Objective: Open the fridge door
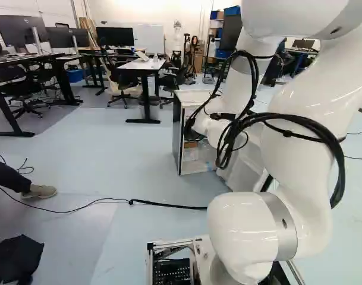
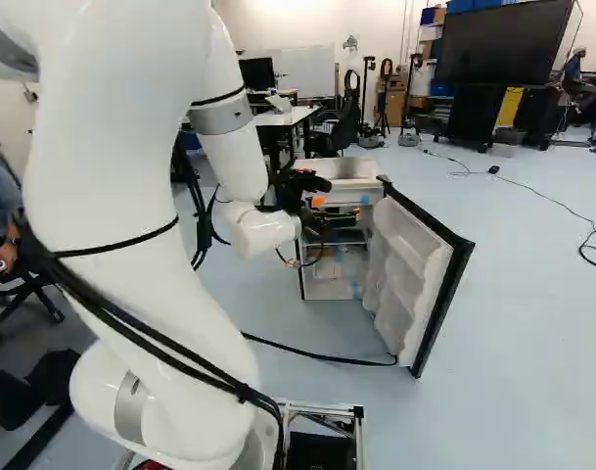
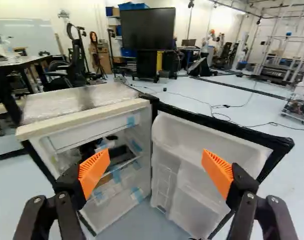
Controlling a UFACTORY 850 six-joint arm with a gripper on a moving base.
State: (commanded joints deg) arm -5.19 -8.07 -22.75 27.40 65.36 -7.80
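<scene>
Well, the biggest thing about is the white arm point(image 2: 151, 196), reaching forward from the base and carrying the pincer point(image 3: 156, 156) at its far end. Next comes the small fridge point(image 3: 84, 100), upright on the floor and directly ahead of the pincer, its inside facing back this way. Beyond it, well apart from the pincer, is a large dark screen point(image 3: 148, 27).

The fridge door point(image 3: 186, 155) is already swung wide. It lies ahead of the pincer and to its right, its long axis upright, its hinge side farther off and its free edge point(image 3: 281, 145) coming back toward the base. The pale inner face, with its moulded racks, is turned toward the pincer; that is the relation that matters. With one arm, there is no choice of which to use.

The pincer itself is spread wide, an orange pad point(image 3: 216, 172) on each finger and nothing held between them. I see no contact with the door.

The opening looks as good as finished; a wider swing would call for pushing outward on that inner face, while backing off carelessly might snag the racks.

Smaller still, blue tape strips point(image 3: 137, 145) mark the fridge's lining. No lettering can be made out there.
</scene>
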